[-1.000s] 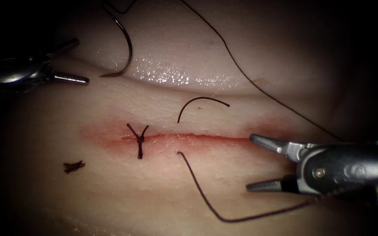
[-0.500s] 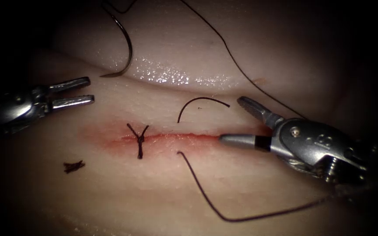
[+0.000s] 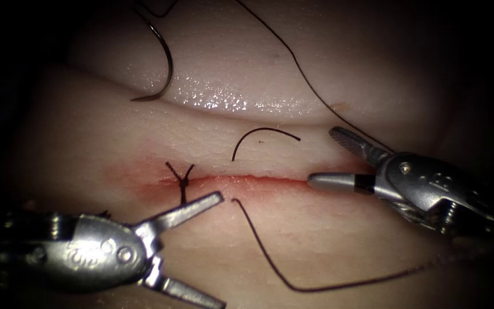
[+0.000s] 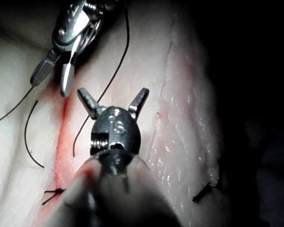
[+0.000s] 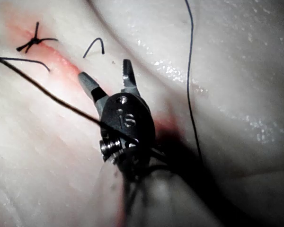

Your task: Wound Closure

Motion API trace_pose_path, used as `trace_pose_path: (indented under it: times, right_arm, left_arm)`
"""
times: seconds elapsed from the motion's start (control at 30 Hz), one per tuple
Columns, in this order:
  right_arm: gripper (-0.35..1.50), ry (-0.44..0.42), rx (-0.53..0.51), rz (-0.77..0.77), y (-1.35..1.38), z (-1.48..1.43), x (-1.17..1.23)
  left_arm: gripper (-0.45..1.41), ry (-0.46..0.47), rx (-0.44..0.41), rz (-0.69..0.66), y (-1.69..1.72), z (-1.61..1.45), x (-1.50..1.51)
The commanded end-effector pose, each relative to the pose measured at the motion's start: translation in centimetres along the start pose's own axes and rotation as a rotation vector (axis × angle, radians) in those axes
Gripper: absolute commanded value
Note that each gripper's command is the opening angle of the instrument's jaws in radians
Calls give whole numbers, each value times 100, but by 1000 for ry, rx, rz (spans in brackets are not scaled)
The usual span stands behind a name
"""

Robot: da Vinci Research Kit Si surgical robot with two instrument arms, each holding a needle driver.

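Hovering with jaws spread and empty, the left tool [image 3: 201,252] sits just below the tied stitch [image 3: 182,184], its upper jaw reaching toward the loose thread [image 3: 270,260] emerging beside it, likely lining up a grab. Across the cut [image 3: 247,179], the right tool [image 3: 330,157] gapes open too, holding nothing, tip at the wound's right end. Well beyond both, the needle [image 3: 164,57] lies free on the tissue [image 3: 315,229], its upper end lost in shadow.

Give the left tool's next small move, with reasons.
Probably close the left tool on the thread just below the cut: its jaws stand open and empty beside it. The right tool is open and empty too, and the needle lies free on the tissue, upper left.
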Motion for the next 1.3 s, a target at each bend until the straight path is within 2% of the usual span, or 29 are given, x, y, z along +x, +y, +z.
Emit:
trace_pose_path:
  times: [0.03, 0.37, 0.57, 0.77, 0.8, 0.83, 0.87, 1.03, 1.07, 1.1, 1.13, 1.17, 1.3]
  right_arm:
    - [114, 2, -3, 5, -2, 15, -7]
    - [113, 35, -2, 41, 12, 31, -16]
    - [109, 73, 2, 67, 10, 40, -13]
    - [77, 99, 8, 79, 10, 48, -4]
    - [69, 110, 4, 81, 10, 49, -4]
    - [42, 118, 7, 81, 9, 51, -3]
    - [34, 119, 13, 81, 9, 52, -3]
    - [29, 124, 29, 82, 6, 54, 0]
    - [22, 124, 33, 89, 5, 55, 1]
    - [8, 125, 37, 89, 5, 55, 1]
    - [-25, 128, 45, 83, 4, 55, 2]
    - [-35, 132, 58, 70, 4, 55, 2]
    - [-35, 135, 62, 35, 9, 55, 8]
  left_arm:
    - [96, -3, 6, 8, 7, 17, 3]
    - [93, -52, 44, 23, 4, 32, 5]
    - [93, -51, 40, 26, 6, 27, 3]
    - [93, -68, 48, 32, 8, 12, -5]
    - [93, -72, 46, 32, 8, 10, -6]
    - [93, -69, 50, 35, 8, 7, -9]
    - [93, -69, 49, 36, 8, 6, -11]
    - [93, -69, 52, 46, 7, 4, -18]
    - [93, -69, 52, 42, 7, 3, -20]
    - [93, -69, 51, 44, 7, 3, -22]
    - [93, -69, 51, 39, 8, 3, -24]
    - [93, -69, 51, 36, 8, 3, -26]
    - [91, -68, 49, 27, 13, -1, -33]
